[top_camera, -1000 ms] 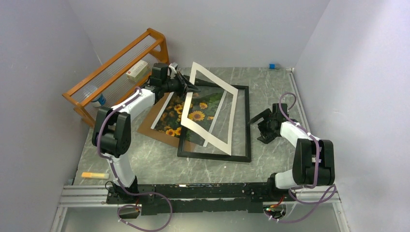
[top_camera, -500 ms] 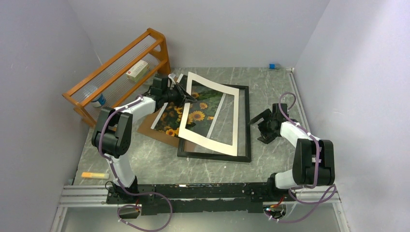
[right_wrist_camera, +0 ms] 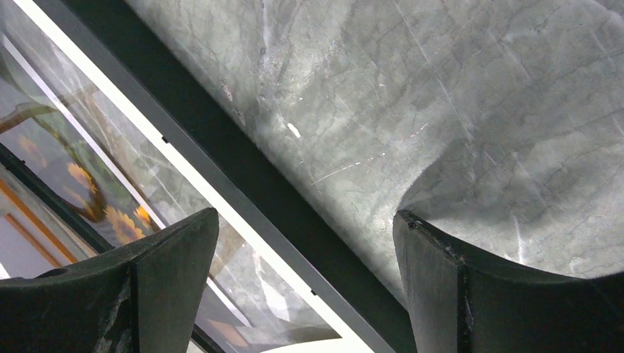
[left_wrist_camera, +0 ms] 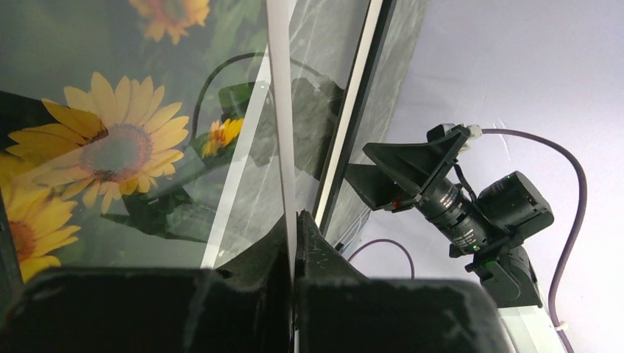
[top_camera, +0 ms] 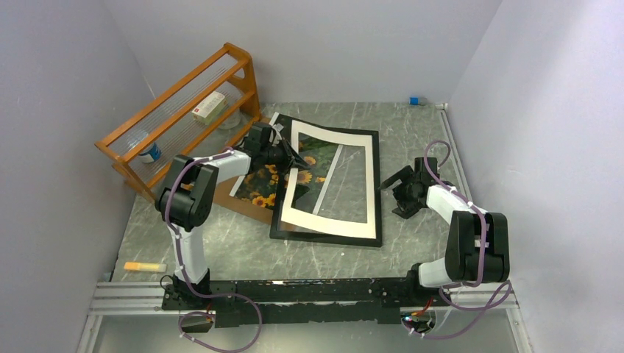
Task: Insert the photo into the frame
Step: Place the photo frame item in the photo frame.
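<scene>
The photo (top_camera: 263, 180) lay face up and askew at the left of the frame (top_camera: 324, 236), its left part resting on the brown backing board (top_camera: 230, 197) and its right part showing inside the window of the white mat (top_camera: 331, 136). Whether that part sat over or under the glass, we could not tell. The frame lay flat on the counter (top_camera: 412, 147), and the mat lay over it, slightly crooked.

The left claw (top_camera: 289, 156) was clenched on the mat's left border (in the left wrist view the thin white edge ran straight between the closed fingers). The left arm reached across the backing board to get there.

The right claw (top_camera: 395, 194) was released, its fingers spread wide and grasping nothing. It hung low over bare counter just beside the frame's right edge.

Further out, an orange wooden rack (top_camera: 176, 88) stood at the back left. An orange marker (top_camera: 143, 266) lay near the left arm's base.
</scene>
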Robot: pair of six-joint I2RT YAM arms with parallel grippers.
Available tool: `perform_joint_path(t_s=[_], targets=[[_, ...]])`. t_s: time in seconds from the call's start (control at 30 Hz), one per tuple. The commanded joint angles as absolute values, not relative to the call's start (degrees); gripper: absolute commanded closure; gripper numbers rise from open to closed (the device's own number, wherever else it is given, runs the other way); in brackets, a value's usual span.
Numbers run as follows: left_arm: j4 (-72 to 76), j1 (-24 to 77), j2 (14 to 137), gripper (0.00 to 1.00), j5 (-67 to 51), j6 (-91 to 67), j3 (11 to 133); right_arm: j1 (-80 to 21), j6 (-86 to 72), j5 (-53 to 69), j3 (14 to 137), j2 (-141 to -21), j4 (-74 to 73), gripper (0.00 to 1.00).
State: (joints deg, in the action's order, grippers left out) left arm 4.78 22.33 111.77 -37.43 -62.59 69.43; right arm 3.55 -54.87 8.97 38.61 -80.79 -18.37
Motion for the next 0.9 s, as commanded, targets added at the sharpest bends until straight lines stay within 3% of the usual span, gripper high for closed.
perform_joint_path(t_s=[0.0, 0.17, 0.27, 0.4, 0.53, 0.67, 0.87], targets=[[3.68, 22.59, 110.84, 0.88, -37.92, -59.50, 71.76, 3.65, -53.88, 7.39, 38.35, -80.33, -17.24, 0.09], [-4.95, 22.50, 110.61, 0.77, -34.76, -53.15, 73.78, 3.60, -53.62, 7.54, 38.06, -80.41, -17.10, 0.09], [-7.65, 22.50, 111.57, 0.66, -35.31, -50.82, 75.97, 3.60, -53.36, 7.56, 38.14, -80.72, -16.98, 0.09], [-13.52, 22.43, 111.49, 0.42, -34.66, -50.88, 77.36, 3.60, -53.26, 7.56, 38.23, -80.97, -16.96, 0.09], [-20.22, 22.41, 109.13, 0.30, -31.99, -48.59, 78.90, 3.61, -53.09, 6.97, 38.40, -80.87, -17.06, 0.09], [-28.53, 22.32, 109.55, 0.28, -30.16, -44.50, 82.10, 3.60, -52.87, 6.43, 38.80, -81.01, -17.17, 0.09], [-27.95, 22.70, 113.98, 0.29, -36.76, -41.82, 85.26, 3.62, -52.73, 6.82, 39.02, -82.08, -16.48, 0.09]])
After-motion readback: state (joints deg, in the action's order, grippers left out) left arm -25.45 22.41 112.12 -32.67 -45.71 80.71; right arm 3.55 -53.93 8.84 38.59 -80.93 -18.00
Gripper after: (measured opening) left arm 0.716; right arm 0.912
